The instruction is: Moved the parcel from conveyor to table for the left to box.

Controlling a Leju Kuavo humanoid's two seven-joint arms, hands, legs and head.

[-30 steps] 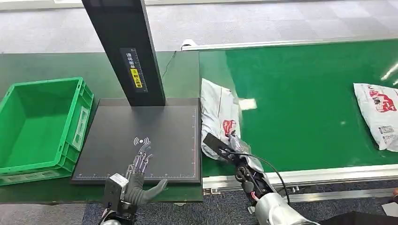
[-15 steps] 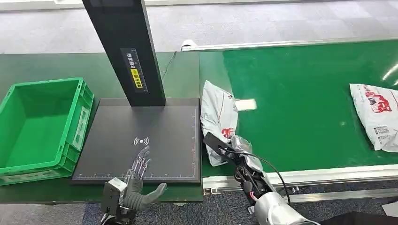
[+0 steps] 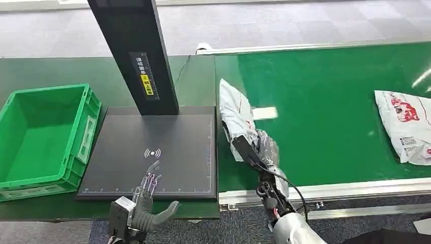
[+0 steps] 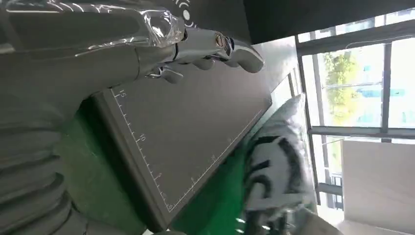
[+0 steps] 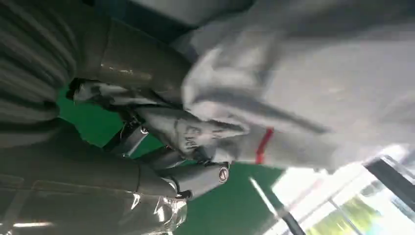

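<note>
A crumpled white parcel with red print is lifted off the green conveyor near its left end, tilted up on edge. My right hand grips its near end; in the right wrist view the fingers close around the white plastic parcel. My left hand hovers open, fingers spread, over the near edge of the black scanning pad. The left wrist view shows those fingers above the pad and the parcel beyond it. An empty green box stands at the left.
A second white parcel lies on the conveyor at the far right. A black post with a yellow label rises from the back of the pad. The conveyor's metal rail runs along the near side.
My right hand has raised the parcel's near end, standing it more upright off the belt. The far parcel has drifted left. My left hand has sunk slightly toward me.
</note>
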